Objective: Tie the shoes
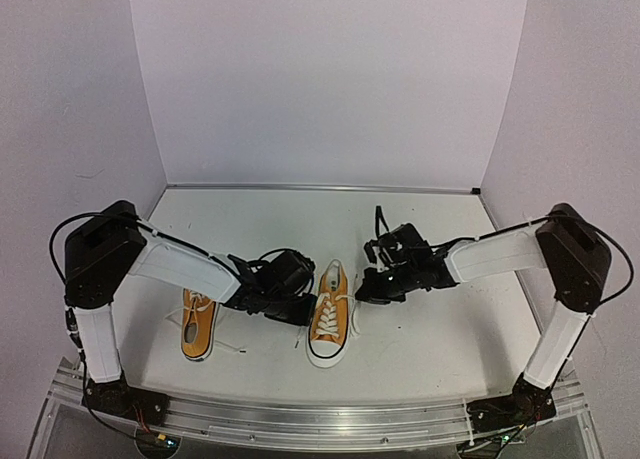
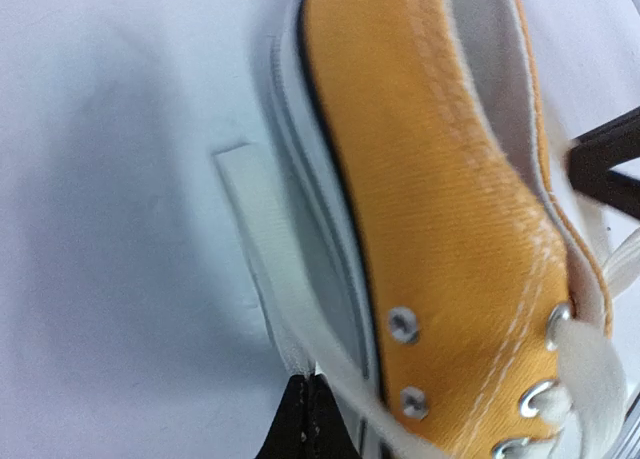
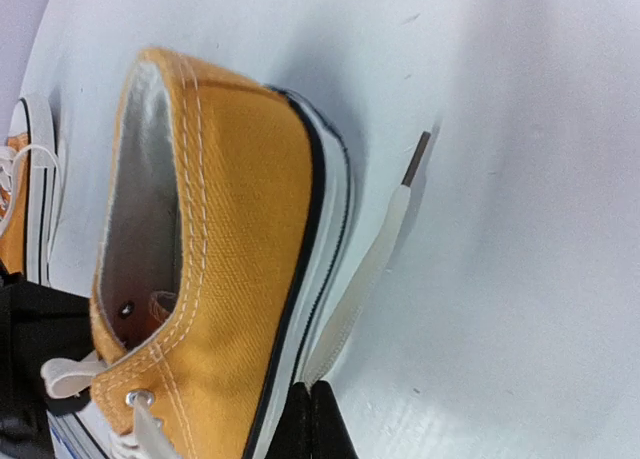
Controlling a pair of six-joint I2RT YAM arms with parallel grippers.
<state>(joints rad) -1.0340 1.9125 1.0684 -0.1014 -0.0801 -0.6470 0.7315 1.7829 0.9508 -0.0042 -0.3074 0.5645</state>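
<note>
No writing is showing; the middle shoe [image 1: 329,324] is lying lengthwise near-to-far on the table [image 1: 430,344], toe pointing toward the arm bases; the closed left gripper [image 2: 310,419] is pinching the left lace end [image 2: 255,229], the closed right gripper [image 3: 312,414] the right lace end [image 3: 375,259].

The right gripper [image 3: 312,419] sits at the bottom, its two tips pressed together on a white lace [image 3: 375,254]. The lace lies flat on the white table [image 3: 520,229], just beside a yellow-orange shoe [image 3: 235,229]. A second shoe [image 3: 25,179] peeks in at the left edge.
</note>
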